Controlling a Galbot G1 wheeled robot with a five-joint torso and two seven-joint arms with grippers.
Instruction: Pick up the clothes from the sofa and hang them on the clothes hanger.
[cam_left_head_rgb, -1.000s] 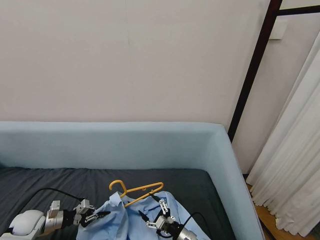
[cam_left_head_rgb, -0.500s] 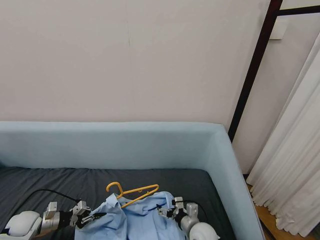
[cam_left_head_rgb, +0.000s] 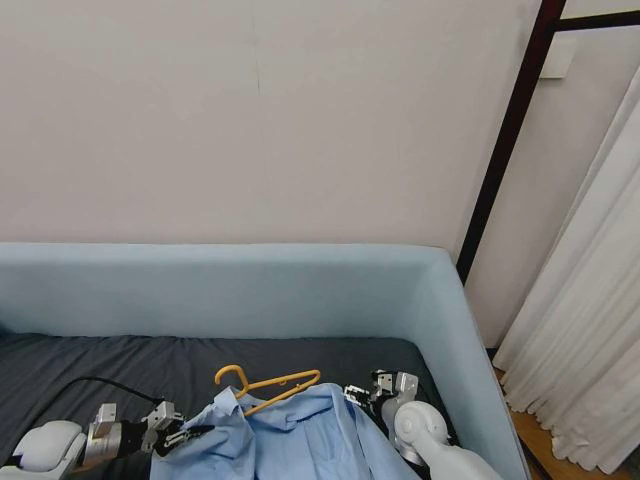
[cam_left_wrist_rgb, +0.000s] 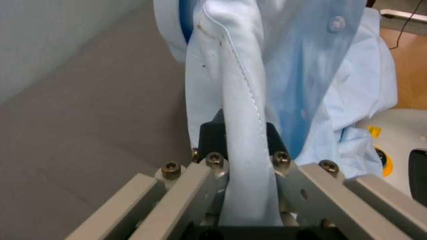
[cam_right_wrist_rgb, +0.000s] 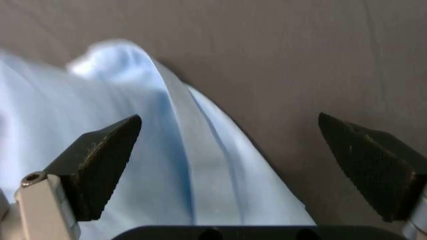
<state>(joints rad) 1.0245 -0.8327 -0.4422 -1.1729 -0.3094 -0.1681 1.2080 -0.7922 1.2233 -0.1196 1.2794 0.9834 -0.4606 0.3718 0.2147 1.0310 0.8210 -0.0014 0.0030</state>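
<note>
A light blue shirt (cam_left_head_rgb: 290, 435) lies on the dark seat of the sofa, with an orange hanger (cam_left_head_rgb: 268, 384) in its collar. My left gripper (cam_left_head_rgb: 185, 437) is at the shirt's left edge, shut on a fold of the shirt (cam_left_wrist_rgb: 243, 125). My right gripper (cam_left_head_rgb: 365, 393) is at the shirt's right side, open. In the right wrist view its two dark fingertips (cam_right_wrist_rgb: 100, 160) stand wide apart above the shirt's edge (cam_right_wrist_rgb: 133, 165) and the dark cushion, with nothing between them.
The sofa's pale blue backrest (cam_left_head_rgb: 230, 290) runs behind, and its right arm (cam_left_head_rgb: 470, 380) borders the seat. A dark rack pole (cam_left_head_rgb: 505, 140) rises at the right, beside white curtains (cam_left_head_rgb: 590, 330). A black cable (cam_left_head_rgb: 70, 385) loops from my left gripper back along its arm.
My right gripper has moved right and away from the shirt's middle to its right edge. The shirt has spread a little. The left gripper keeps its hold.
</note>
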